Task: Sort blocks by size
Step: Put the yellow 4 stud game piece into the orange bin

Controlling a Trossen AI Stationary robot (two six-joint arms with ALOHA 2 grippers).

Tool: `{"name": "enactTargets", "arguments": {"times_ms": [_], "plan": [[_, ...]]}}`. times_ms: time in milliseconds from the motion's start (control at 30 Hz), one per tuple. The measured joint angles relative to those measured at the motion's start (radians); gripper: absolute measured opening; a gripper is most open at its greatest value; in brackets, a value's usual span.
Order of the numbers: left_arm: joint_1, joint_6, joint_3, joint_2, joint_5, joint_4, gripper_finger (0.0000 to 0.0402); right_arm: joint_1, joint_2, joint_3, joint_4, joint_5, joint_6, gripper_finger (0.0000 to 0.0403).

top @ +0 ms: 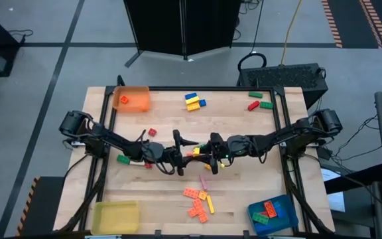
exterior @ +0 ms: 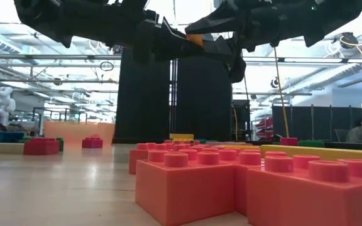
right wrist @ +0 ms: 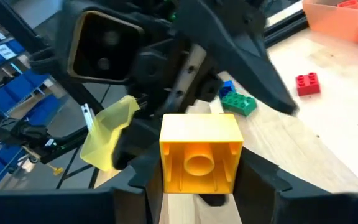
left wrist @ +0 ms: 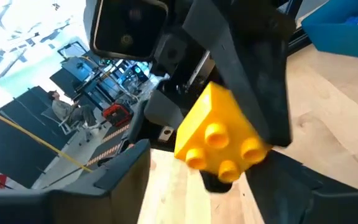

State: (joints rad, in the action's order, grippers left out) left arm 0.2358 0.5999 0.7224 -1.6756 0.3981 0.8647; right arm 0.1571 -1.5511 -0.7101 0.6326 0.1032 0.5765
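1. Grippers meet above the middle of the tabletop: the right gripper is clamped on a yellow block, studs toward the left gripper, whose fingers stand apart around that block without pressing it.
2. Orange blocks lie near the front edge; yellow and blue blocks near the back edge.
3. Wooden tabletop carries an orange tray, a yellow tray and a blue tray at 3 corners.
4. Room beyond: dark partitions and a seated person.
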Motion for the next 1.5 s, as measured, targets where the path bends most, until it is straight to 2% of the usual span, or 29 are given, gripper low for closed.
{"name": "enactTargets", "arguments": {"times_ms": [100,300,867,1200,1400,1500], "plan": [[0.016,0.039,0.001,0.000,-0.005,0.013,0.0267,-0.008,-0.001,0.000,-0.004,0.002,0.004,0.0140],[0.029,0.064,0.001,0.001,-0.032,0.025,0.0266,-0.009,-0.001,0.001,0.000,0.004,0.006,0.0140],[0.028,0.081,0.001,0.002,-0.026,0.010,0.0170,0.004,-0.001,0.002,0.020,-0.006,0.023,0.0142],[0.029,0.065,0.002,0.003,0.006,0.020,0.0163,0.012,-0.001,0.003,0.093,0.008,-0.057,0.0189],[0.031,0.061,0.003,0.003,0.059,0.016,0.0162,0.012,0.002,0.004,0.101,-0.003,-0.039,0.0216],[0.039,0.060,0.002,0.006,0.116,0.007,0.0162,0.008,0.006,0.003,0.078,0.005,-0.018,0.0221]]}}
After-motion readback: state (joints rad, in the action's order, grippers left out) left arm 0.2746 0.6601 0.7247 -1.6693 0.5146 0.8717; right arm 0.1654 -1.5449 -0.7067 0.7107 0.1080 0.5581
